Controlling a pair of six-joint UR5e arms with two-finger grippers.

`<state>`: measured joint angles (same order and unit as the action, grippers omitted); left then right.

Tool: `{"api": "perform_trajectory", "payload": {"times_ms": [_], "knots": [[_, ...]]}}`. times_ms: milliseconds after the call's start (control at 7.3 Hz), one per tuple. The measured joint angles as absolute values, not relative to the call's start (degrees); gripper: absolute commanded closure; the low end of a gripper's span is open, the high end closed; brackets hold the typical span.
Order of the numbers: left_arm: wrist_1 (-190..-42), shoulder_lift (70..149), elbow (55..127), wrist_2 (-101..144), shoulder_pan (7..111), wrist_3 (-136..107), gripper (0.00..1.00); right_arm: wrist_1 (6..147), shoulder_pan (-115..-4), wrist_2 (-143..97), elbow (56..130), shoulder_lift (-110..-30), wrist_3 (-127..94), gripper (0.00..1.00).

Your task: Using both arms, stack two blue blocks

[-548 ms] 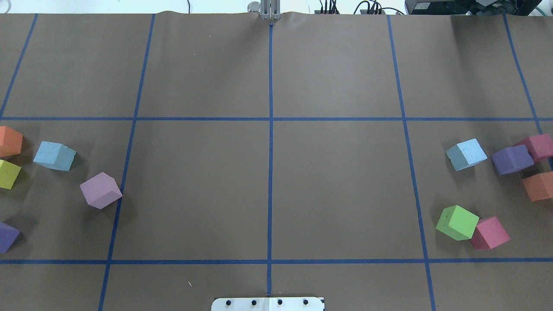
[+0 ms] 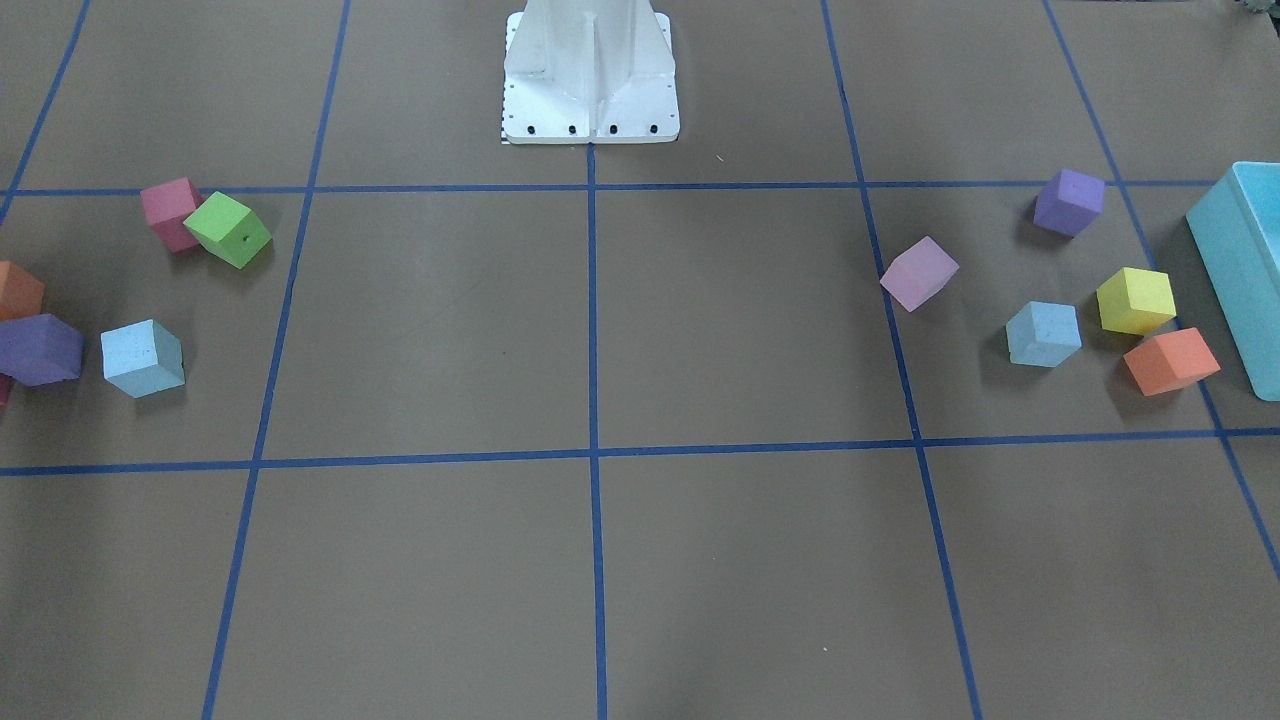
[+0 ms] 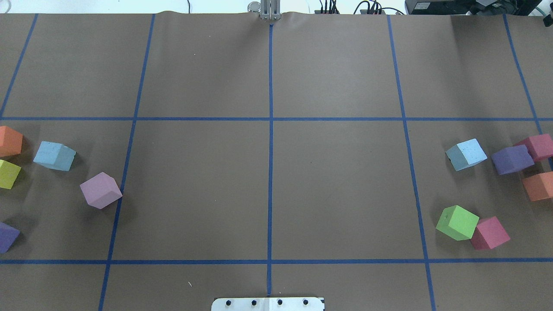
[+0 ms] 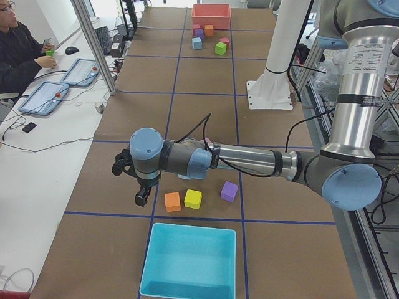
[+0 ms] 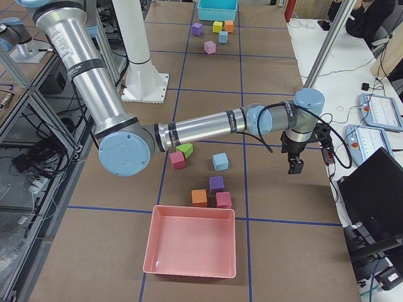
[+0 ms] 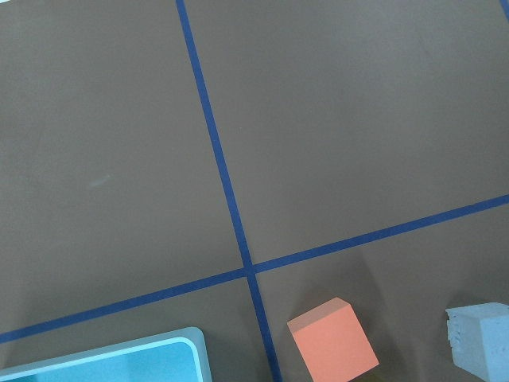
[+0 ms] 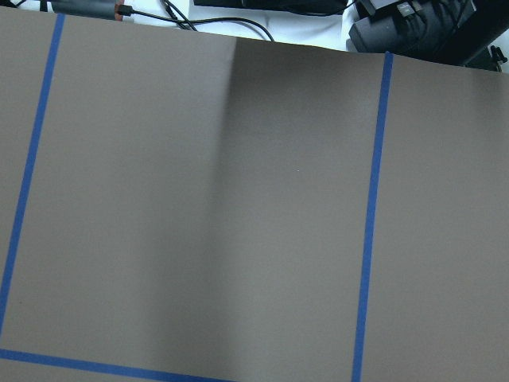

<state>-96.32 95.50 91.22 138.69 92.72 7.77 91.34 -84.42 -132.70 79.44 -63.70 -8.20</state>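
Two pale blue blocks lie far apart on the brown table. One blue block (image 3: 54, 155) (image 2: 1043, 333) is on my left side, and it shows at the bottom right of the left wrist view (image 6: 481, 346). The other blue block (image 3: 466, 154) (image 2: 143, 357) (image 5: 220, 162) is on my right side. My left gripper (image 4: 142, 196) hangs over the table's left end next to an orange cube (image 4: 173, 201). My right gripper (image 5: 295, 165) hangs to the right of its blue block in the exterior right view, apart from it. I cannot tell whether either gripper is open or shut.
A turquoise bin (image 2: 1240, 270) (image 4: 190, 261) stands at my left end and a pink bin (image 5: 189, 242) at my right end. Pink, purple, yellow, orange, green and red cubes lie near one blue block or the other. The white base (image 2: 590, 90) stands at the middle.
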Motion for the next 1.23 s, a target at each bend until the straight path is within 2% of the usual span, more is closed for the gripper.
{"api": "perform_trajectory", "payload": {"times_ms": [411,822,1233], "knots": [[-95.5,96.48,91.37,138.62,92.67,7.25,0.02,87.17,-80.23,-135.35,85.22,-67.44,-23.24,0.0],[-93.27,98.44,91.43,138.55,92.65,7.02,0.02,75.68,-74.36,-135.48,90.32,-75.87,-26.63,0.02],[-91.25,99.85,91.84,138.53,92.6,6.91,0.02,74.53,-65.12,-131.57,97.9,-82.1,-28.84,0.01]]}}
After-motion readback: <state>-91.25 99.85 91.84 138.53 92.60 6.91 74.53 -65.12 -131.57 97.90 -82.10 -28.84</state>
